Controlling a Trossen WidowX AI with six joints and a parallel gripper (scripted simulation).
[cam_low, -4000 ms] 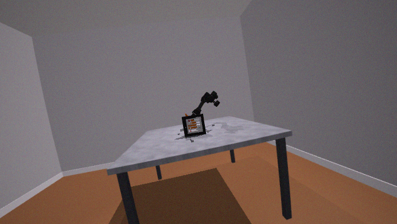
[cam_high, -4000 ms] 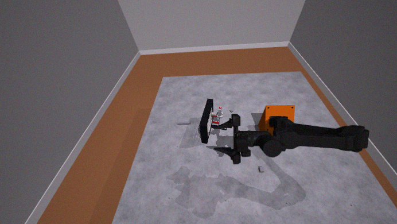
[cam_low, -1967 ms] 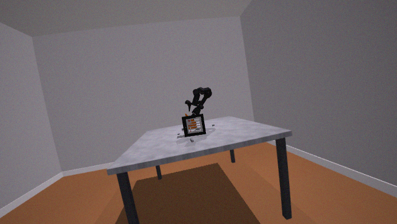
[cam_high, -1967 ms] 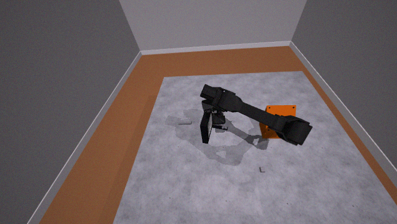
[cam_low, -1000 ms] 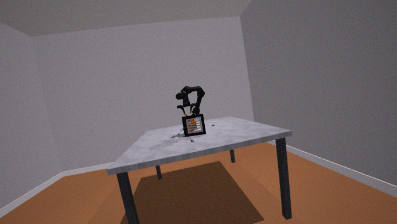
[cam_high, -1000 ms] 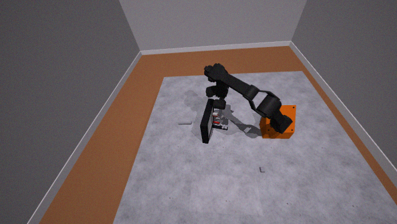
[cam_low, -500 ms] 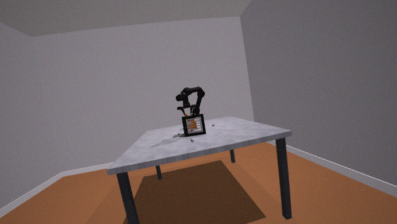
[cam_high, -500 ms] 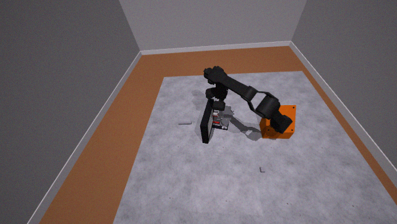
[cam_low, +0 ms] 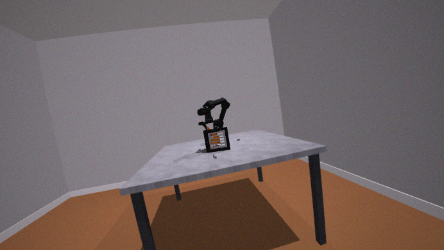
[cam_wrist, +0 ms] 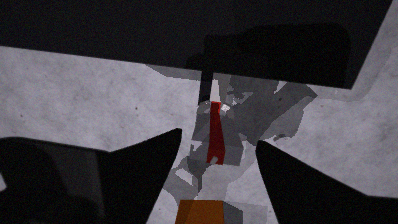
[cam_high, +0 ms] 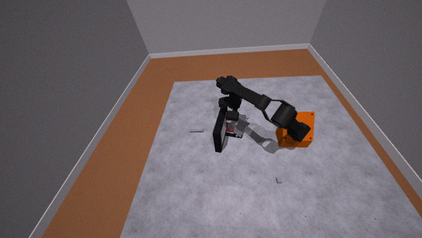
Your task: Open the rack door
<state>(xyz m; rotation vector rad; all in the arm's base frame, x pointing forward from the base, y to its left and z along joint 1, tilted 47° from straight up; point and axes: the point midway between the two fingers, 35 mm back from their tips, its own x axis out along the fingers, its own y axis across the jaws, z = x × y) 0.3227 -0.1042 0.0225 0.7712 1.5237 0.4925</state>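
Hovering: the black arm bends over the rack from the right, its outer joints raised above the rack's far end.
Claw: the gripper points down over the far part of the rack; its fingers stand spread, with nothing pinched between them.
Rack: a thick black frame stands upright on the table, left of the arm's base. Pale slats show through its opening from the side.
Handle: a red piece, most likely the handle, sits just right of the frame. From the wrist it shows below and between the two fingertips, ungripped.
Door: a narrow dark strip juts rightward from the frame beside the red piece, probably the door; its exact angle and the lock's state cannot be read.
Contact: whether the claw touches the frame's far top cannot be told; the parts overlap from above.
Base: an orange block under the arm's foot, at the right.
Grey bar: a slim piece lies flat on the table, left of the rack, apart from it.
Bent piece: a small L-shaped bit lies nearer and to the right, well apart from the rack.
Table: a mottled grey top on dark legs bears all of these.
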